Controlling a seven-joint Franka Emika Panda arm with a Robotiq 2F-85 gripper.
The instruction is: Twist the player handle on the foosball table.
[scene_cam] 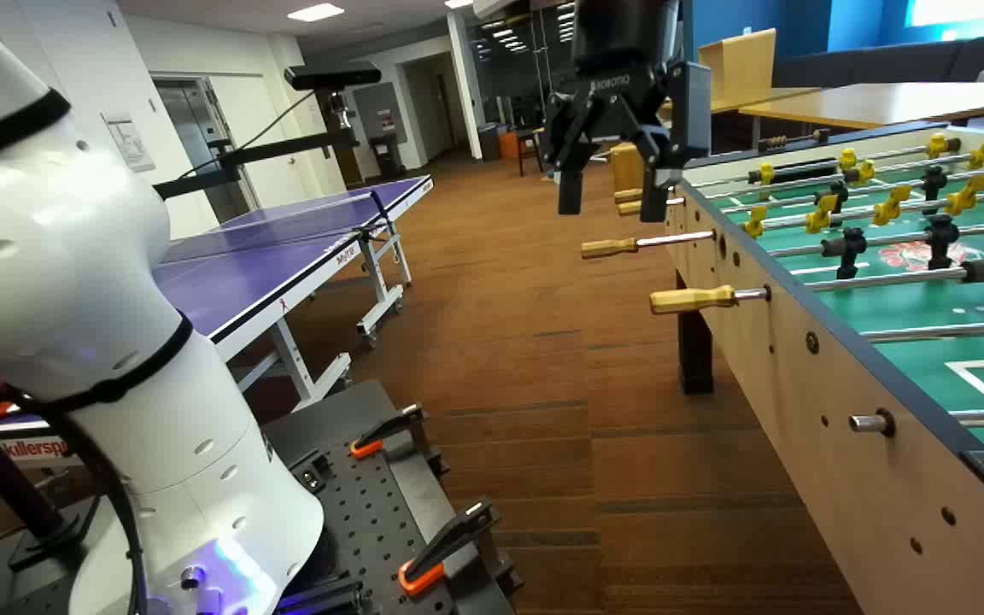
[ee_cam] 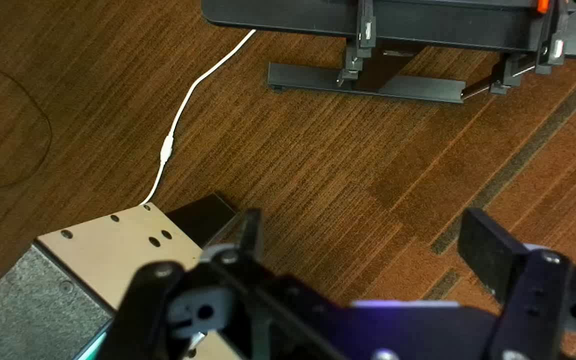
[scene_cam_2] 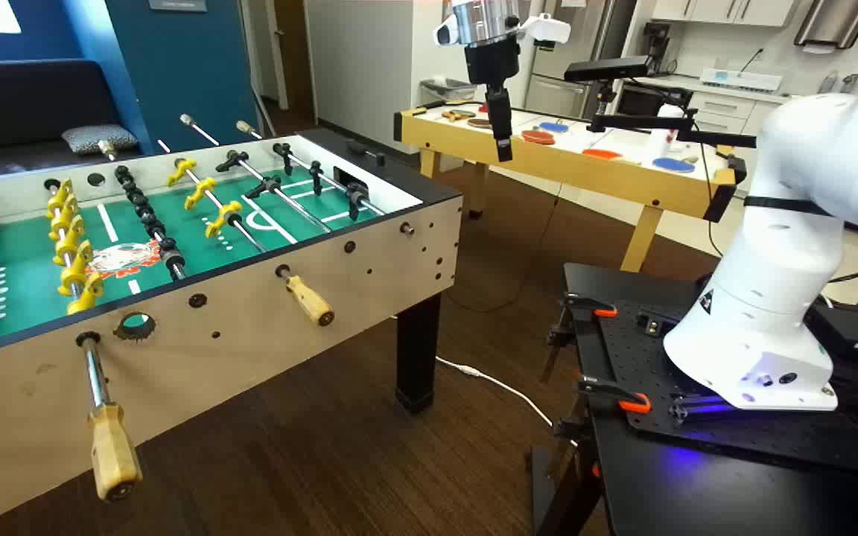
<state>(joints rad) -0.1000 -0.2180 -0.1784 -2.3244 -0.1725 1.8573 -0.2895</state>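
Note:
The foosball table (scene_cam: 799, 359) has a light wood side, a green field and steel rods; it also shows in an exterior view (scene_cam_2: 369, 286). A yellow wooden handle (scene_cam: 693, 299), also visible in an exterior view (scene_cam_2: 310, 301), sticks out of its side. Another wooden handle (scene_cam: 610, 248), also visible in an exterior view (scene_cam_2: 114, 452), sits farther along. A bare rod end (scene_cam: 868, 422) shows nearer the corner. My gripper (scene_cam: 612, 201) is open and empty, pointing down, above and apart from the handles. In the wrist view the gripper (ee_cam: 363, 235) shows floor between its fingers; the table corner (ee_cam: 113, 245) is at lower left.
My base stands on a black table (scene_cam_2: 697, 476) with orange-tipped clamps (scene_cam_2: 634, 402) along its edge. A purple ping-pong table (scene_cam: 236, 273) and a wooden table with paddles (scene_cam_2: 533, 152) stand around. A white cable (ee_cam: 183, 105) lies on the floor.

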